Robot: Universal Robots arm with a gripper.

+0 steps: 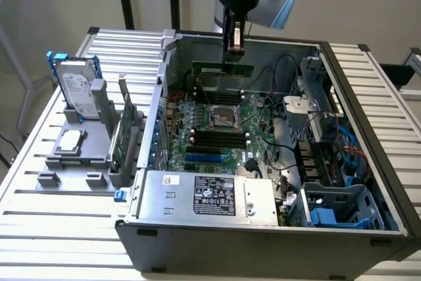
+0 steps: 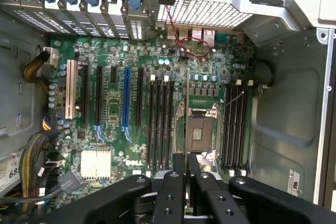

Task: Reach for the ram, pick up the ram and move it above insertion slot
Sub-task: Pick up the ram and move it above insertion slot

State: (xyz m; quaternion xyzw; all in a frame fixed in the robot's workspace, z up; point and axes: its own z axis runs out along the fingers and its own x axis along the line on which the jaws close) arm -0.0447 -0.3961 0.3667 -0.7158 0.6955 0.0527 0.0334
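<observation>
Ram [image 1: 222, 68], pinched edge-on in the gripper [image 1: 232, 57], hangs level over the motherboard [image 2: 131, 124], its long axis parallel to the black slots [image 2: 235, 124] below.

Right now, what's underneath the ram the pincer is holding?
Below the ram, held edge-on in the pincer, lies the motherboard with its processor socket and black memory slots. The pincer's black fingers cover the board's nearest edge.

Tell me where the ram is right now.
In the exterior view, the ram hangs level in the gripper, above the motherboard near the far wall of the open computer case.
</observation>
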